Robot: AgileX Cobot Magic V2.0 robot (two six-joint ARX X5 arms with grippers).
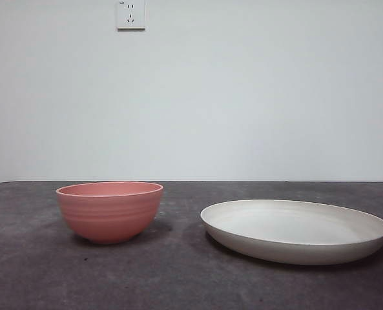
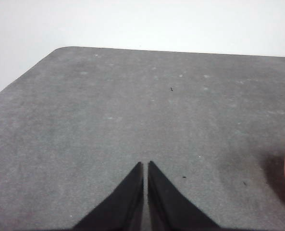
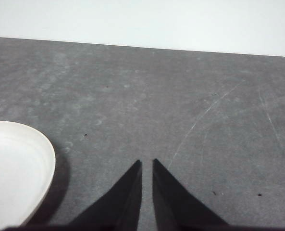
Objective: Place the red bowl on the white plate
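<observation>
Both grippers clear of red bowl [image 1: 110, 210].

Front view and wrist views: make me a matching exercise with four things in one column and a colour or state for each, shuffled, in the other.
Things:
1. red bowl
2. white plate
3. left gripper
4. wall socket

Colour or state:
A. shut, above bare table
B. salmon-pink, upright on the table
C. white, high on the wall
D. cream, shallow, nothing on it

Pairs: 1-B, 2-D, 3-A, 4-C
</observation>
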